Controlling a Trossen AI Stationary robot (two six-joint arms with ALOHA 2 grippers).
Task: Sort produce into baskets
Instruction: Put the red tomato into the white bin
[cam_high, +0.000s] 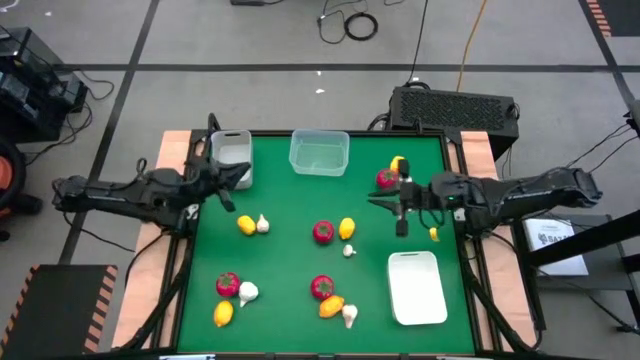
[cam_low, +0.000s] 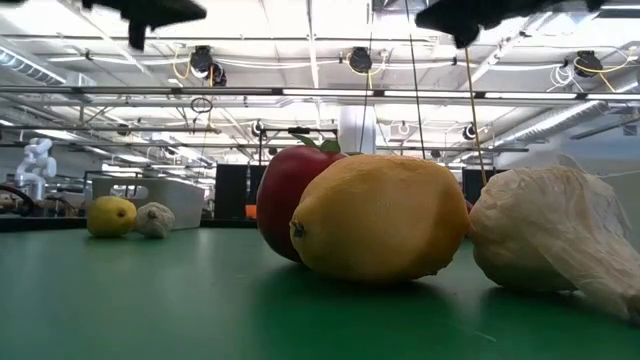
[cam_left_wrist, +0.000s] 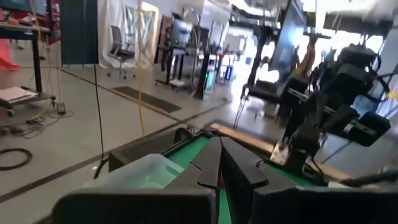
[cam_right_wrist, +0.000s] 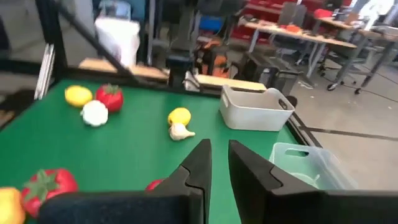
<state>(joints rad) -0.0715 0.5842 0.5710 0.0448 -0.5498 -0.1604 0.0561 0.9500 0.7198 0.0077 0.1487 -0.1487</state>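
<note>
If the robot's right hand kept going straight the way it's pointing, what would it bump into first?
Probably nothing soon. The right hand points across the green table toward the left arm's side, its fingers slightly apart. The nearest things roughly ahead are a lemon and a garlic bulb, but the hand may pass above them.

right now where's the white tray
In the high view the white tray lies on the table's right side near the front edge, empty, with the right gripper farther up the table.
</note>
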